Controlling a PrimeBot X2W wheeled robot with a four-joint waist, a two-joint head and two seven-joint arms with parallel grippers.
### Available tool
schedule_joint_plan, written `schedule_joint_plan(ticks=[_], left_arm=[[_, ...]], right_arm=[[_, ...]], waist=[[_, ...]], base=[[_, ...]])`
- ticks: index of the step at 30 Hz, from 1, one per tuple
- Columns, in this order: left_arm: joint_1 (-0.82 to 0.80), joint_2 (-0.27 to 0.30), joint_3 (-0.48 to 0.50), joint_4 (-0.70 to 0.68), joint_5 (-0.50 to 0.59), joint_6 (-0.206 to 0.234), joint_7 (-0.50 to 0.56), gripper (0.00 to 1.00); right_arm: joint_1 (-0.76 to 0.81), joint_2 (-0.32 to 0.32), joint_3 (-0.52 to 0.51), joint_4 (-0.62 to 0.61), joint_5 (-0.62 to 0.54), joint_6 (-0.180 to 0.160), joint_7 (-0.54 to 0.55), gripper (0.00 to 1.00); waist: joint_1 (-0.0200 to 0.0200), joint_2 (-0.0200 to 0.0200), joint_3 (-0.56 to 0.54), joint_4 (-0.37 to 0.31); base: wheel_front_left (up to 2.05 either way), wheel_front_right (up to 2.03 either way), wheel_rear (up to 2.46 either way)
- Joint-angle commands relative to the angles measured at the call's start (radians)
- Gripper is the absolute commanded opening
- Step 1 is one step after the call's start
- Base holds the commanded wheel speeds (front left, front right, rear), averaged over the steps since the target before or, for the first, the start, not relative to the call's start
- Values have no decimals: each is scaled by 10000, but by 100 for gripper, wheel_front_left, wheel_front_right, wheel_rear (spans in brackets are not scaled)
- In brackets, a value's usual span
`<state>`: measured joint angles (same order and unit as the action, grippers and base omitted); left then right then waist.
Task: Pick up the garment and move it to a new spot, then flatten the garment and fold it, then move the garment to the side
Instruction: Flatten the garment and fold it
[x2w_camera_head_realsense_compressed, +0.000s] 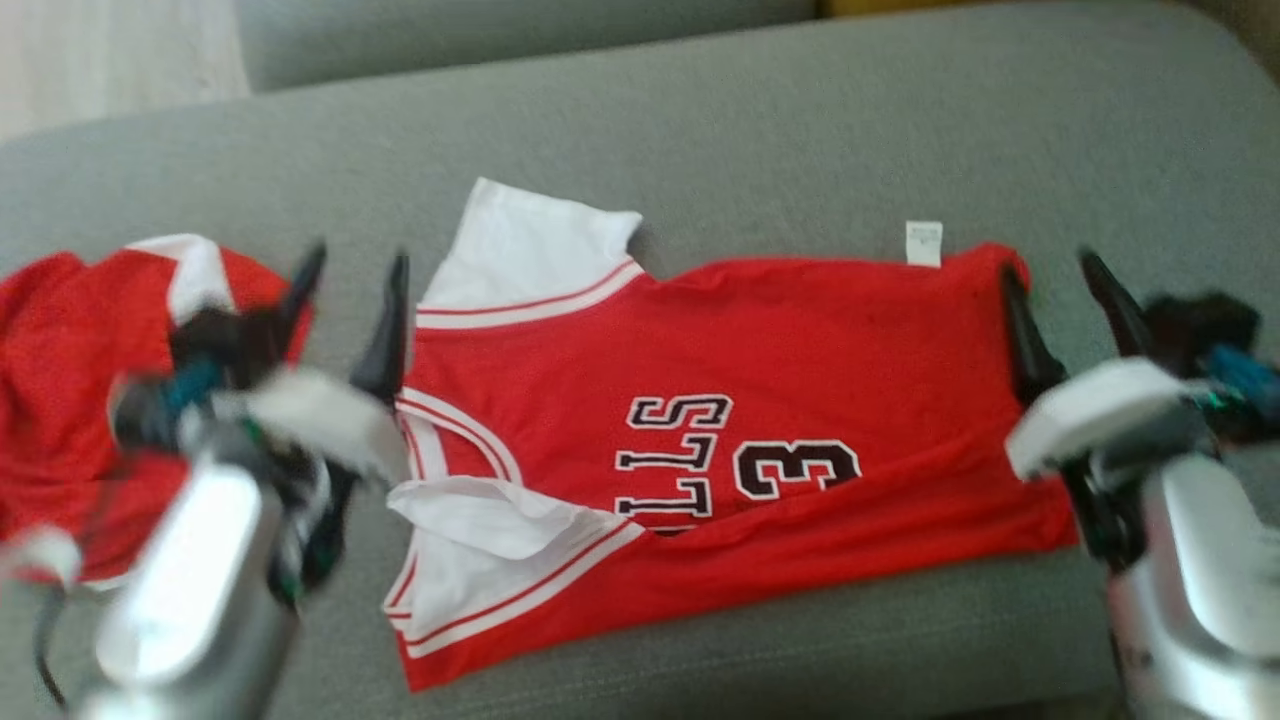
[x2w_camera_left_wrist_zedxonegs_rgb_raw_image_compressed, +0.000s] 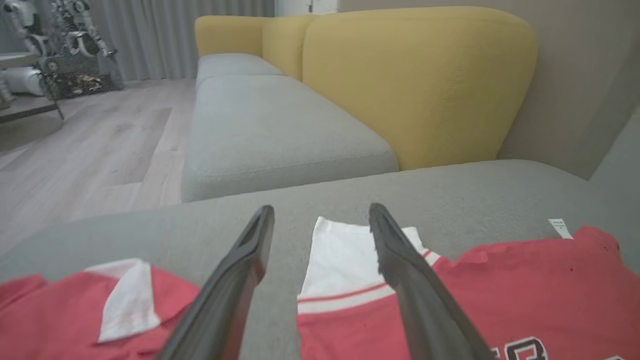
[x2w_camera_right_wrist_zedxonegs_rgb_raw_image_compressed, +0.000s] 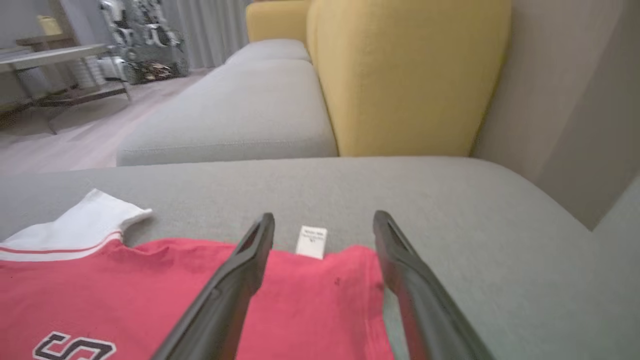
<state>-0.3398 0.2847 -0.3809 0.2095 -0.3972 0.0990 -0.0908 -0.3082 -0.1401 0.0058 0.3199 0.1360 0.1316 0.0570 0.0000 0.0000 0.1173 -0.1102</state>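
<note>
The red jersey (x2w_camera_head_realsense_compressed: 760, 400) lies spread on the grey sofa seat (x2w_camera_head_realsense_compressed: 800, 130), in the middle of the head view, w/ the neck side toward the robot's left and the hem toward its right. Its far white sleeve (x2w_camera_head_realsense_compressed: 530, 250) lies flat on the cushion. The near sleeve (x2w_camera_head_realsense_compressed: 480, 545) is crumpled and partly turned over the chest. A red fold along the near edge covers part of the black-white lettering (x2w_camera_head_realsense_compressed: 680, 455) and of the no. "3". A small white care label (x2w_camera_head_realsense_compressed: 924, 243) sticks out at the far hem corner.

The left tool (x2w_camera_head_realsense_compressed: 359, 252) is wide open and holds nothing. It is just beside the neck opening, btw. the jersey and a second red garment (x2w_camera_head_realsense_compressed: 60, 380) that lies bunched at the left. In the left wrist view one finger crosses the far sleeve; if it touches, I cannot tell.

The right tool (x2w_camera_head_realsense_compressed: 1047, 265) is also wide open, nothing in it, at the hem end. In the right wrist view the label shows btw. its two fingers.

Behind: yellow backrest (x2w_camera_left_wrist_zedxonegs_rgb_raw_image_compressed: 415, 80), wood floor (x2w_camera_left_wrist_zedxonegs_rgb_raw_image_compressed: 90, 150).
</note>
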Motion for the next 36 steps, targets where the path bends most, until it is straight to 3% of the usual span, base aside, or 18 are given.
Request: schedule_joint_plan(ticks=[1,9,13,17,23,33,34,35,36], left_arm=[[-910,405,320,-206,86,-160,209,100],[-3951,1551,164,1424,-246,-1718,2611,100],[-5092,1988,-230,2469,-503,-2138,3859,100],[-5838,2296,-660,3356,-859,-2265,4673,100],[-6467,2762,-1424,4182,-1161,-2292,5090,100],[-6891,3071,-2406,4864,-1599,-2295,4993,100],[-6912,3062,-2491,4914,-1661,-2295,4979,67],[-6930,3046,-2557,4959,-1721,-2296,4954,0],[-6934,3008,-2641,4982,-1816,-2296,4943,0]], right_arm=[[-536,4,343,-332,-83,-9,-104,100],[-2332,267,1640,-102,-246,-9,-278,100],[-3084,428,2157,-3,-213,-9,-418,100],[-3583,576,2583,22,-150,-9,-552,100],[-3991,733,3020,-68,-4,-9,-676,100],[-3990,795,3015,18,-59,-9,-789,100],[-3980,798,2996,32,-63,-9,-797,100],[-3968,800,2971,48,-67,-9,-803,100],[-3956,796,2933,72,-73,-9,-806,100]], waist=[[0,0,481,-361],[0,0,1838,-1235],[0,0,2339,-1657],[0,0,2722,-2035],[0,0,3155,-2524],[0,0,3276,-2758],[0,0,3269,-2751],[0,0,3259,-2736],[0,0,3244,-2706]], base=[[0,0,0],[0,0,0],[0,0,0],[0,0,0],[0,0,0],[0,0,0],[0,0,0],[0,0,0],[0,0,0]])
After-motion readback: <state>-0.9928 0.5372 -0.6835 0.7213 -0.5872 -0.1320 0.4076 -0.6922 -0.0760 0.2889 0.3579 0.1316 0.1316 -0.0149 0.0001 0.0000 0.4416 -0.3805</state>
